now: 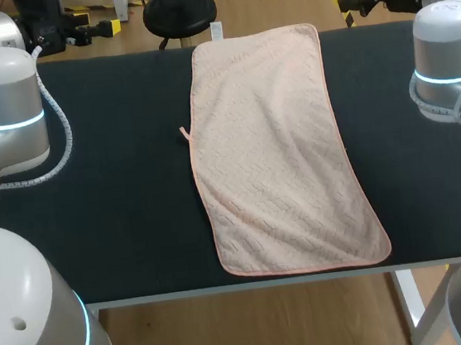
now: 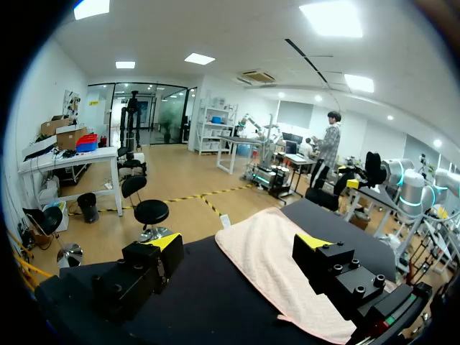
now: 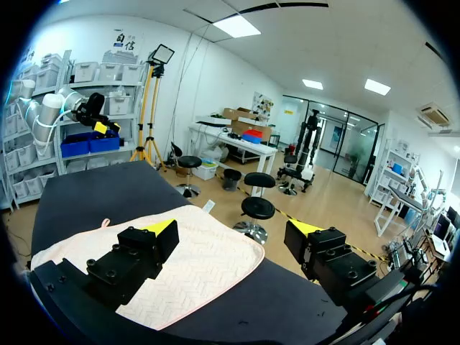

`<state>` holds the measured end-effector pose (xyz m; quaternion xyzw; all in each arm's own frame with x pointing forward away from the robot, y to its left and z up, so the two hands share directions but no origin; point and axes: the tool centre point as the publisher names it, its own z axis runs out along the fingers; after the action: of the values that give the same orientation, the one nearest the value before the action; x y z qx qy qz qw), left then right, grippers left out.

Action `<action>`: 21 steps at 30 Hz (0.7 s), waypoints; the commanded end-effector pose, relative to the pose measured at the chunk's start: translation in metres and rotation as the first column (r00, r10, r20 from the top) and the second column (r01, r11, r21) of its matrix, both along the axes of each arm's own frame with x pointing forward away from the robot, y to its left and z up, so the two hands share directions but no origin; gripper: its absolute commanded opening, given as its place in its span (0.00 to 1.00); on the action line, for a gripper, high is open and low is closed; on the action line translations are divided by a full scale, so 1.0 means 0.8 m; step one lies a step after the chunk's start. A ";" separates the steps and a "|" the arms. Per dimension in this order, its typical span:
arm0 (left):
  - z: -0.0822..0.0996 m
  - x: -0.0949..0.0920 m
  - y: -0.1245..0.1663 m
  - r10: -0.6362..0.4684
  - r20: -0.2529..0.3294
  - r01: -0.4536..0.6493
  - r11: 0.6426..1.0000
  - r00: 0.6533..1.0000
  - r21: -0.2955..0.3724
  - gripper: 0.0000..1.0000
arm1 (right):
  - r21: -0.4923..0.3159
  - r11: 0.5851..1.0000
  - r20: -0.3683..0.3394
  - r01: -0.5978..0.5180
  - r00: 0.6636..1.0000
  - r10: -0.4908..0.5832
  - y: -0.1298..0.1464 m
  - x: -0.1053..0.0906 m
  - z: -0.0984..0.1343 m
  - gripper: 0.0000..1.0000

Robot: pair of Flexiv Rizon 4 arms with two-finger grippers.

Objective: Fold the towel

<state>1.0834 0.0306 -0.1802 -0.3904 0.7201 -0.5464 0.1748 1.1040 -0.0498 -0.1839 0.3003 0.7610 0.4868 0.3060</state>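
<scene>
Left end effector (image 2: 238, 243): released, held wide open.
Right end effector (image 3: 233, 230): released, held wide open.
Towel (image 1: 282, 150): laid flat on the tabletop (image 1: 116, 194), ahead of both.

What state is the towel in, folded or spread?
Spread: the pink towel lies flat on the black table, all four corners showing, no fold.

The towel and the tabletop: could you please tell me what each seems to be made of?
The towel looks like soft peach terry cloth, matte, with a woven zigzag texture and stitched edging. The tabletop seems covered in dark matte fabric or felt, showing no shine; which one I cannot tell.
</scene>
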 end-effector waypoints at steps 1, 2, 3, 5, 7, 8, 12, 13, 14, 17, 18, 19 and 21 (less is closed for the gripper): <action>-0.001 -0.001 0.000 0.003 0.004 -0.003 1.000 1.000 -0.001 1.00 | 0.000 1.000 0.001 -0.001 1.000 0.001 0.000 0.001 -0.001 1.00; -0.001 -0.001 0.000 0.003 0.004 -0.003 1.000 1.000 -0.001 1.00 | 0.000 1.000 0.001 -0.001 1.000 0.001 0.000 0.001 -0.001 1.00; -0.001 -0.001 0.000 0.003 0.004 -0.003 1.000 1.000 -0.001 1.00 | 0.000 1.000 0.001 -0.001 1.000 0.001 0.000 0.001 -0.001 1.00; -0.001 -0.001 0.000 0.003 0.004 -0.003 1.000 1.000 -0.001 1.00 | 0.000 1.000 0.001 -0.001 1.000 0.001 0.000 0.001 -0.001 1.00; -0.001 -0.001 0.000 0.003 0.004 -0.003 1.000 1.000 -0.001 1.00 | 0.000 1.000 0.001 -0.001 1.000 0.001 0.000 0.001 -0.001 1.00; -0.001 -0.001 0.000 0.003 0.004 -0.003 1.000 1.000 -0.001 1.00 | 0.000 1.000 0.001 -0.001 1.000 0.001 0.000 0.001 -0.001 1.00; -0.001 -0.001 0.000 0.003 0.004 -0.003 1.000 1.000 -0.001 1.00 | 0.000 1.000 0.001 -0.001 1.000 0.001 0.000 0.001 -0.001 1.00; -0.001 -0.001 0.000 0.003 0.004 -0.003 1.000 1.000 -0.001 1.00 | 0.000 1.000 0.001 -0.001 1.000 0.001 0.000 0.001 -0.001 1.00; -0.001 -0.001 0.000 0.003 0.004 -0.003 1.000 1.000 -0.001 1.00 | 0.000 1.000 0.001 -0.001 1.000 0.001 0.000 0.001 -0.001 1.00; -0.005 0.003 -0.007 -0.081 -0.005 0.081 0.994 0.997 0.068 1.00 | -0.164 0.984 -0.008 -0.069 0.998 0.069 0.006 0.005 -0.006 1.00; -0.007 0.006 -0.011 -0.130 -0.032 0.133 0.982 0.991 0.138 1.00 | -0.295 0.950 -0.004 -0.098 0.995 0.101 0.011 0.006 -0.008 1.00; -0.010 0.010 -0.017 -0.182 -0.076 0.195 0.953 0.980 0.231 1.00 | -0.412 0.902 -0.016 -0.129 0.991 0.135 0.018 0.006 -0.009 1.00; -0.017 0.015 -0.028 -0.279 -0.153 0.317 0.864 0.948 0.391 1.00 | -0.602 0.773 -0.037 -0.199 0.974 0.221 0.027 0.006 -0.012 1.00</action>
<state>1.0769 0.0143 -0.1926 -0.3409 0.7562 -0.5290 0.1790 1.1002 -0.0379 -0.1953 0.2434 0.7922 0.4550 0.3258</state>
